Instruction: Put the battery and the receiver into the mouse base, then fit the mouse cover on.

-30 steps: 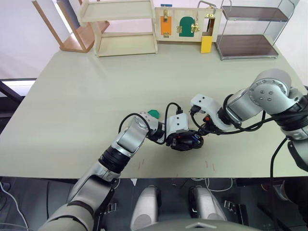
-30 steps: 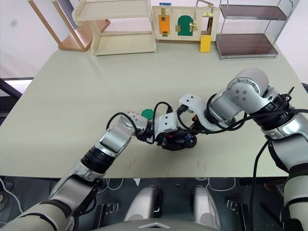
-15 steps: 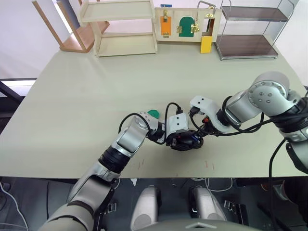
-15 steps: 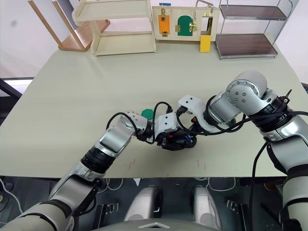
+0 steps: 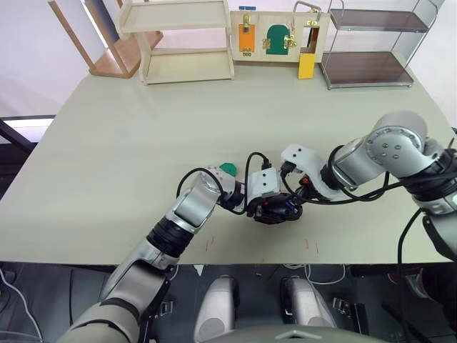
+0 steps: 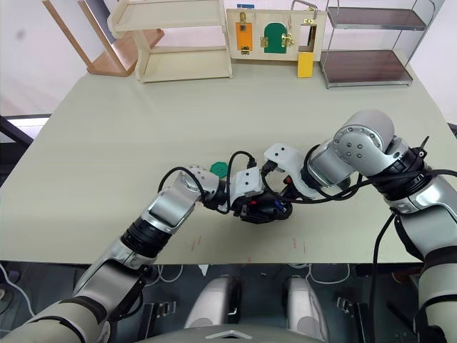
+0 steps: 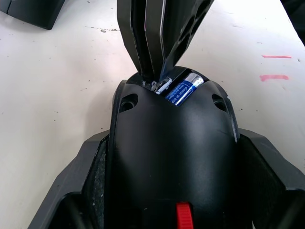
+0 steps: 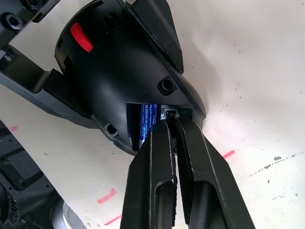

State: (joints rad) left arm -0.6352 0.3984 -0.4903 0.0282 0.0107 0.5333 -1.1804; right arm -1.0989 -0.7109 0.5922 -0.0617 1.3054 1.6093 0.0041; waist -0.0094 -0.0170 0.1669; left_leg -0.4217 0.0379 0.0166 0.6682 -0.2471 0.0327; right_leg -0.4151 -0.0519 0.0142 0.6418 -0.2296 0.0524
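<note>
In the left eye view, upper left of frame, a light wooden shelf unit (image 5: pixel 187 39) stood at the far edge of the pale green-grey table (image 5: pixel 128 157), with a slanted wooden frame (image 5: pixel 100 43) to its left. Just left of centre a small green flat disc (image 5: pixel 228 168) lay on the table beside the left wrist. The left gripper (image 5: pixel 275 211) sat at centre, lower half of frame, its black fingers (image 7: pixel 66 191) clamped on both sides of the black oval mouse base with a red switch (image 7: pixel 171 162). The base rested on the table, held there at frame centre. In its open slot lay the slim blue cylinder battery with white print (image 7: pixel 183 89), seated in the compartment at the end facing the right arm. Right beside the battery, the right gripper (image 8: pixel 172 125) had its two black fingers pressed together, tips down at the small opening next to the battery slot; something tiny and pale-metal showed at the tips, couldn't tell if it was the receiver. Red pen marks (image 7: pixel 274 67) dotted the table near the base. Upper centre-right of the head view, a white board with orange and green latch panels (image 5: pixel 275 36) and a yellow block (image 5: pixel 306 66); far upper right a metal-framed two-tier rack with dark shelves (image 5: pixel 371 43).
</note>
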